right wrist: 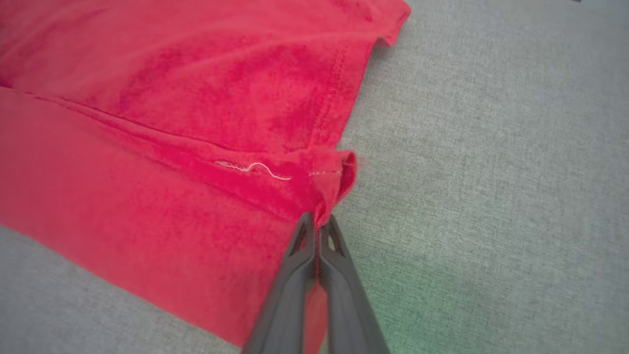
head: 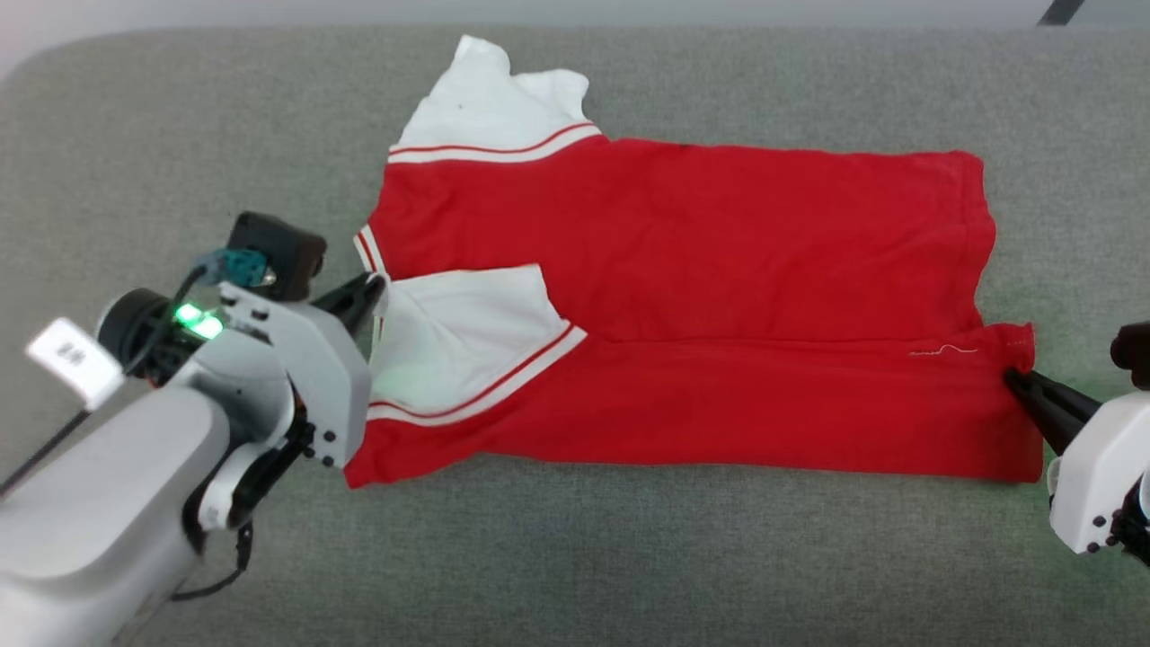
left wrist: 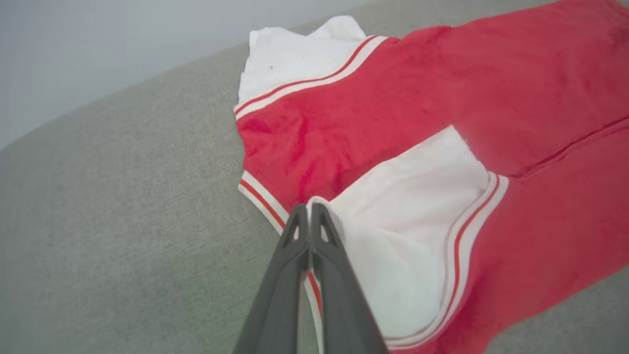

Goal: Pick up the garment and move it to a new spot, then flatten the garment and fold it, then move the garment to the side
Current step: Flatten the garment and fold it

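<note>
The garment (head: 701, 270), a red jersey with white striped-trim sleeves, lies back side up on the grey cushion, its near long edge folded over the body. My left gripper (head: 377, 289) is shut on the folded white sleeve's edge (left wrist: 393, 221) at the collar end; the left wrist view has its fingertips (left wrist: 308, 211) pinched on that white cloth. At the hem end my right gripper (head: 1013, 376) is shut on the folded red corner (right wrist: 334, 182), which bunches up between its tips (right wrist: 317, 221). The far sleeve (head: 490, 103) lies spread at the back.
The grey fabric cushion (head: 629, 557) runs under everything, with bare room in front of the garment and on both sides. Its far edge and rounded left corner (head: 54, 63) meet a pale wall.
</note>
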You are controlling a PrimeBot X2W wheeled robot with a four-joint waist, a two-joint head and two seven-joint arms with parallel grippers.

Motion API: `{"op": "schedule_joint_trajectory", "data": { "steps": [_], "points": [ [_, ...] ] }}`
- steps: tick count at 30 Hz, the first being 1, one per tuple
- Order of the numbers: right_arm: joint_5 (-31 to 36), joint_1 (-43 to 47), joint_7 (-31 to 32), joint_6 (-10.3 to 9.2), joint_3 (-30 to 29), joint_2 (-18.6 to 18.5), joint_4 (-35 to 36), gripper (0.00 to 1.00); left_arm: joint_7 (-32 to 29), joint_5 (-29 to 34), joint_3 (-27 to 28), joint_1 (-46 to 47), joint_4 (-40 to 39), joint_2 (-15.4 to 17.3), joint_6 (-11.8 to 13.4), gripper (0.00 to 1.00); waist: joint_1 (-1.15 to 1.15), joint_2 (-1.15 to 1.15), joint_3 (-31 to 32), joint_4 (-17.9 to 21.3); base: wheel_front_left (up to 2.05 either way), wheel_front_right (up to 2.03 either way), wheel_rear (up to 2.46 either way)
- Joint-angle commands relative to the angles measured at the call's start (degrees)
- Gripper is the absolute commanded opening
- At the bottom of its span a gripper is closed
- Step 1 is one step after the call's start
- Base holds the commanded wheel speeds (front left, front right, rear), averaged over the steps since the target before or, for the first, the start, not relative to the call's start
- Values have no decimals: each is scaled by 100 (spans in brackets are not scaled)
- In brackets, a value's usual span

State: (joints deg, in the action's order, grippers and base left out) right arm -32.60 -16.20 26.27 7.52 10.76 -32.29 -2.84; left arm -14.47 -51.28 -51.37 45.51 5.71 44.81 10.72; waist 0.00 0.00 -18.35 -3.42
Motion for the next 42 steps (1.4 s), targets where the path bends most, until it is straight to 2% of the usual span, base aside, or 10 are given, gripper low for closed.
{"op": "schedule_joint_trajectory", "data": {
  "steps": [1,10,12,14,15,16,17,20,26,42],
  "points": [
    [-51,-99,-20,-6,35,6,-54,0,-4,-57,-4,84,144,-91,-76,0,0,0,-85,21,0,0,0],
    [-117,-350,-51,-6,187,4,-360,0,-188,-257,-111,288,1014,-469,-473,0,0,0,-115,5,0,0,0],
    [-132,-382,-21,-6,202,24,-409,21,-259,-338,-112,286,1119,-508,-495,0,0,0,-72,-14,0,0,0],
    [-156,-399,9,-6,205,45,-458,45,-305,-389,-111,291,1185,-538,-513,18,0,0,-13,-38,0,0,0],
    [-151,-405,33,-6,213,55,-479,64,-315,-415,-108,301,1204,-546,-521,27,0,0,20,-47,0,0,0],
    [-151,-405,33,-6,213,55,-479,64,-315,-415,-108,301,1204,-546,-521,27,0,0,20,-47,0,0,0],
    [-155,-408,50,-6,220,67,-496,100,-320,-463,-81,297,1229,-554,-508,35,0,0,60,-57,0,0,0],
    [-169,-386,122,-6,240,84,-519,100,-410,-525,-90,263,1234,-552,-541,47,0,0,196,-89,0,0,0],
    [-100,-322,100,-6,263,36,-355,100,-464,-581,-59,223,1085,-476,-466,100,0,0,508,-162,0,0,0],
    [124,455,-252,-6,-305,289,641,100,-1071,-1143,51,-342,296,-156,264,100,0,0,1275,-158,0,0,0]
  ]
}}
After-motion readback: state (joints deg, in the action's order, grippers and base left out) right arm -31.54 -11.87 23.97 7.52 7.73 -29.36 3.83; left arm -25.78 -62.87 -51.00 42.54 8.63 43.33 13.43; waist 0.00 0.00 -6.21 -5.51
